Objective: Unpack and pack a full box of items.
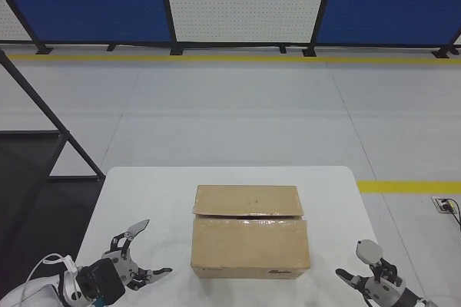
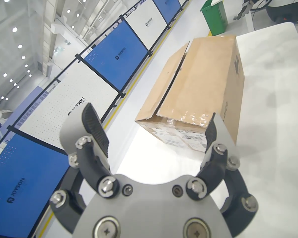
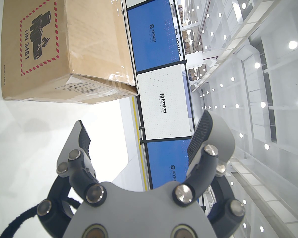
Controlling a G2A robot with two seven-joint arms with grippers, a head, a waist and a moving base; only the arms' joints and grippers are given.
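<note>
Fingers [image 2: 95,127] on both grippers are spread wide, holding nothing. The left gripper [image 1: 157,247] sits by the bench's [image 1: 154,192] near left corner, the right gripper [image 1: 353,262] by its near right corner. Between them, at mid-bench, the cardboard box [image 1: 250,230] stands with its flaps folded shut.
</note>
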